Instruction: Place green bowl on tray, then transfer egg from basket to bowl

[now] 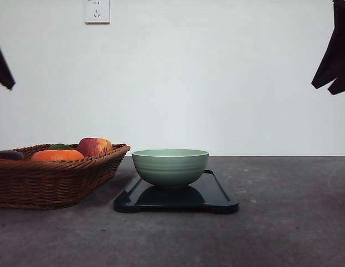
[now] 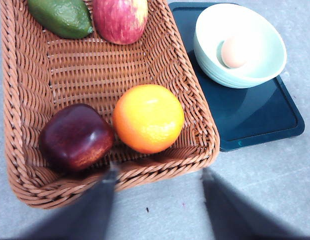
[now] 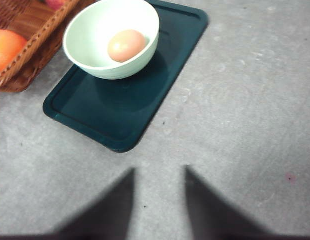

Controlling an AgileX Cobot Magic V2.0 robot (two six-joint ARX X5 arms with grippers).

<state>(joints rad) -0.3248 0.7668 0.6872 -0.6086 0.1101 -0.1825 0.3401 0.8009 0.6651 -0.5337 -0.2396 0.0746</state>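
Egg in the green bowl on the tray, both grippers raised and empty.

Front view: the green bowl (image 1: 170, 166) sits on the tray (image 1: 217, 194) at centre, the basket (image 1: 55, 178) lower left.
Left wrist view: the left gripper (image 2: 157, 192) is spread wide above the basket rim; the egg (image 2: 236, 50) lies in the bowl, upper right.
Right wrist view: the right gripper (image 3: 160, 192) is parted over bare table (image 3: 245, 125).

Open table (image 1: 284, 222) lies bare to the right of and in front of the tray (image 1: 217, 194), while on the left the basket (image 1: 61, 178) stands just beside the tray, its rim near the green bowl (image 1: 170, 167), leaving only a narrow gap between them.
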